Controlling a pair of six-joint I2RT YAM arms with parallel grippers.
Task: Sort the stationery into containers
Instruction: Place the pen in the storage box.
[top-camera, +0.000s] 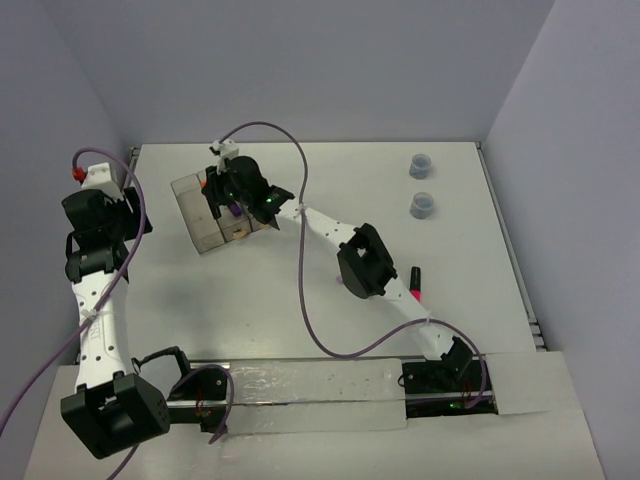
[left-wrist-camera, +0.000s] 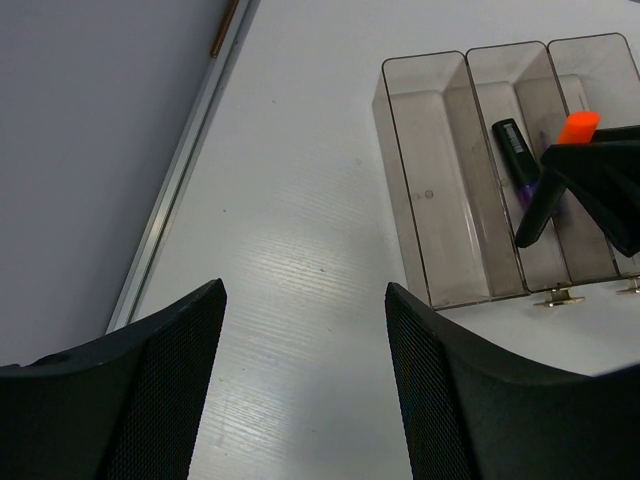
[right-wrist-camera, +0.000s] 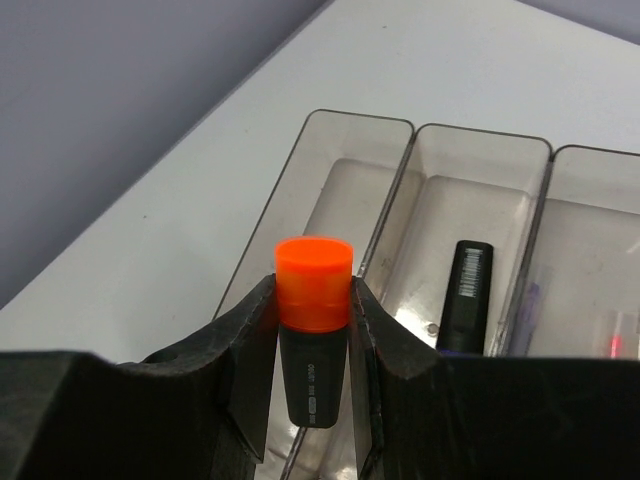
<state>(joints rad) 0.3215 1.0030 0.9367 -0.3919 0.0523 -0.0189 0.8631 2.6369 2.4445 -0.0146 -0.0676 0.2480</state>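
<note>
Three clear, smoky rectangular bins (left-wrist-camera: 395, 150) sit joined side by side in a row on the counter (top-camera: 330, 190), towards its far left; a purple marker (left-wrist-camera: 515, 152) with a black, barcoded body lies lengthwise on the floor of the middle one; an orange marker (right-wrist-camera: 313, 330), dark-bodied with a bright orange cap, stands upright, cap up, clamped between the fingers of the right gripper (right-wrist-camera: 312, 292) above the bins, though over which compartment cannot be told; two small round grey-blue rolls (top-camera: 421, 163) stand near each other at the far right of the counter, well apart from the bins; a pink-red marker (top-camera: 415, 283) lies on the counter nearer the front, right of centre.
</note>
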